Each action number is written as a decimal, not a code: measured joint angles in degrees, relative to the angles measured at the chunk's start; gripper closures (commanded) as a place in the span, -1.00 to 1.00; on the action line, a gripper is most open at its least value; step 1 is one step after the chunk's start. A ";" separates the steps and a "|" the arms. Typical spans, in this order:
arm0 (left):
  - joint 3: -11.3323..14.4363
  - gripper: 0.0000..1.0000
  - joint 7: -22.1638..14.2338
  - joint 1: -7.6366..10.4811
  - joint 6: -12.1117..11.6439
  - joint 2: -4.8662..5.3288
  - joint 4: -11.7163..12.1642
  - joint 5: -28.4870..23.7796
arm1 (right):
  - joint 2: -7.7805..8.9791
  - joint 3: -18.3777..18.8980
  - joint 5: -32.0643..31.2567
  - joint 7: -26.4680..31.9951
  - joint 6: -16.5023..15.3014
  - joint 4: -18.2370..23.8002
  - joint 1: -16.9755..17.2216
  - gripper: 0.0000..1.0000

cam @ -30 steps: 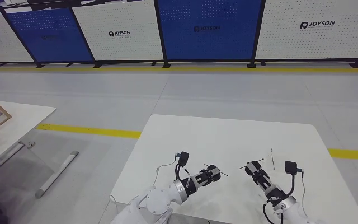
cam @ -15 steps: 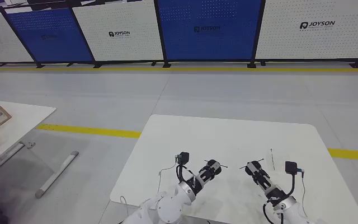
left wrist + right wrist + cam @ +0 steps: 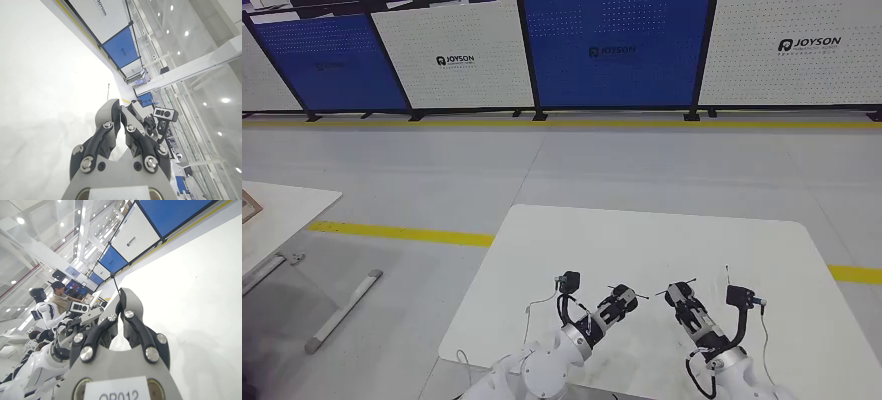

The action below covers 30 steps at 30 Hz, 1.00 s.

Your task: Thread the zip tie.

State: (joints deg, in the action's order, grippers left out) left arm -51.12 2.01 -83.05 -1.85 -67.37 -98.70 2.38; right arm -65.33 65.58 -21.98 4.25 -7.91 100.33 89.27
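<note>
**Right gripper (image 3: 121, 291) pinches zip tie (image 3: 114, 280)**

Both arms hang over the near edge of the white table (image 3: 642, 240). Left gripper (image 3: 119, 108), fingers pressed together, sits near the right one. The zip tie's head pokes out past the right fingertips. Spare tie (image 3: 108, 91) lies flat on the table beyond.

Far table: the white table (image 3: 662, 235) is bare from the grippers to its far edge, so there is free passage there.
Between the arms: only a narrow gap separates the left gripper (image 3: 119, 106) from the right gripper (image 3: 121, 294). The held zip tie (image 3: 115, 283) juts out of the right one's pinched fingers.
Right flank: a loose zip tie (image 3: 108, 91) lies flat on the table, near the right arm.
Left flank: open tabletop out to the edge.
</note>
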 measured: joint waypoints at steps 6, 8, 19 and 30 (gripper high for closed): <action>0.00 1.00 0.00 0.00 0.00 0.00 0.00 0.00 | -0.03 -0.08 0.14 -0.05 -0.32 -0.02 0.10 1.00; 0.00 1.00 0.00 0.00 0.00 0.00 0.00 0.00 | -0.14 -0.13 -0.41 -1.49 -1.57 -0.31 0.48 1.00; 0.00 1.00 0.00 0.00 0.00 0.00 0.00 0.00 | -0.87 -1.89 -3.46 -7.14 -5.17 -0.89 2.92 1.00; 0.00 1.00 0.00 0.00 0.00 0.00 0.00 0.00 | -0.96 -1.77 -1.38 -6.26 -5.63 -0.73 2.96 1.00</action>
State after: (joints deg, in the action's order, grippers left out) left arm -51.12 2.01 -83.05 -1.85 -67.37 -98.70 2.38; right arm -66.29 63.81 -23.36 -2.01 -13.54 99.60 92.22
